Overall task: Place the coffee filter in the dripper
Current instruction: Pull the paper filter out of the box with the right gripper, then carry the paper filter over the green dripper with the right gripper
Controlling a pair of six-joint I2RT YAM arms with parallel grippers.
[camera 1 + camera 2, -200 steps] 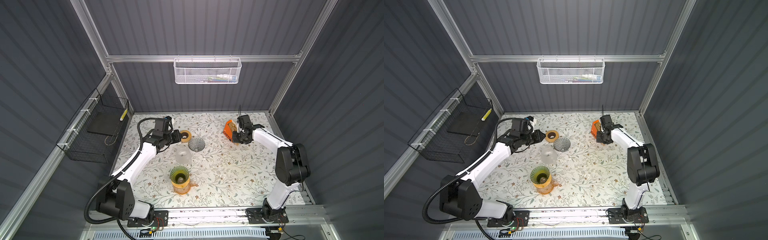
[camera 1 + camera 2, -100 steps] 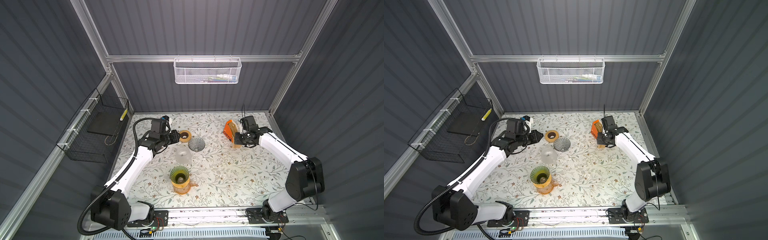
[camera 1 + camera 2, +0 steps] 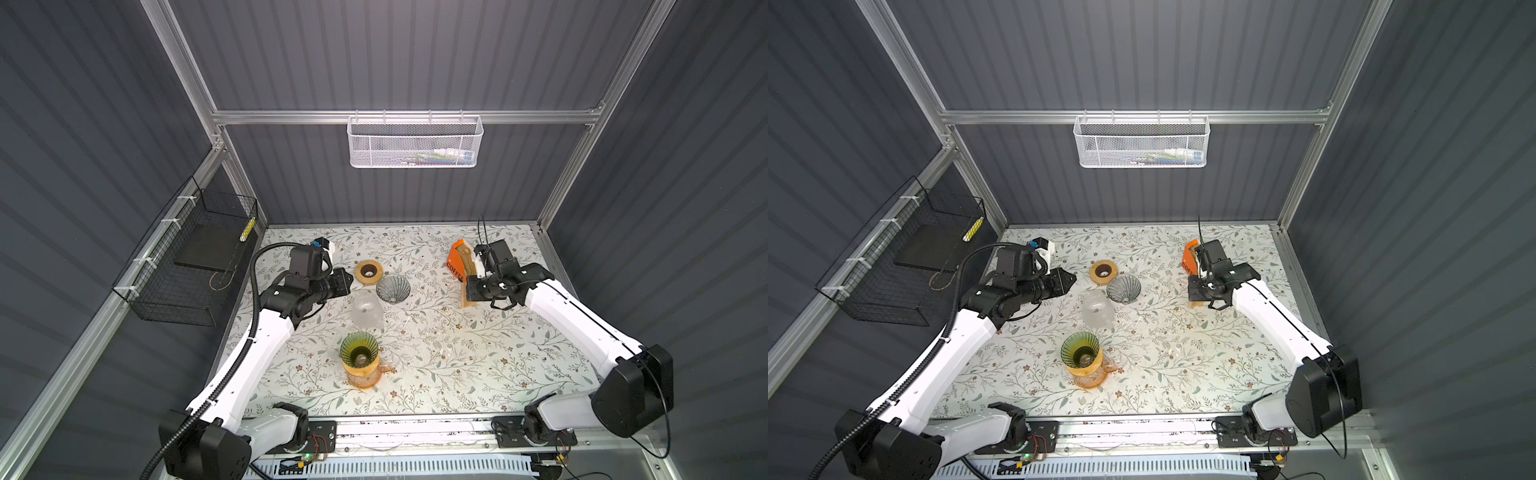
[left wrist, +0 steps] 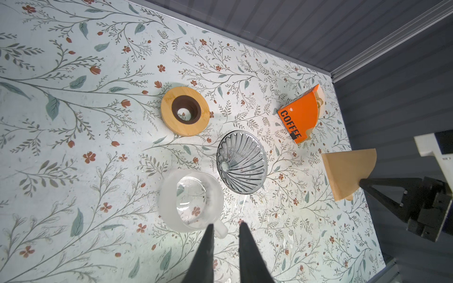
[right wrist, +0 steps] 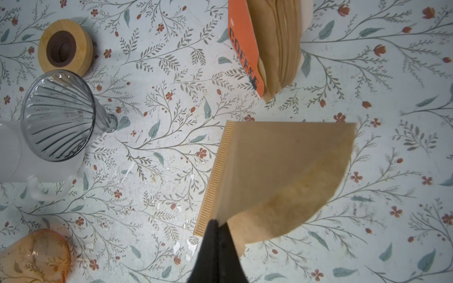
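Filter-carrying step: right gripper (image 5: 215, 224), jaws clamped on the brown coffee filter (image 5: 282, 176), holds it aloft, well apart from the grey dripper (image 5: 57, 115); left gripper (image 4: 225, 226), jaws slightly apart, empty, near that dripper; next, probably carry filter over its mouth.

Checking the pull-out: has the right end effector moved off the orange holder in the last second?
Yes. The right end effector, shut on a filter, has drawn away from the holder toward the table's front.
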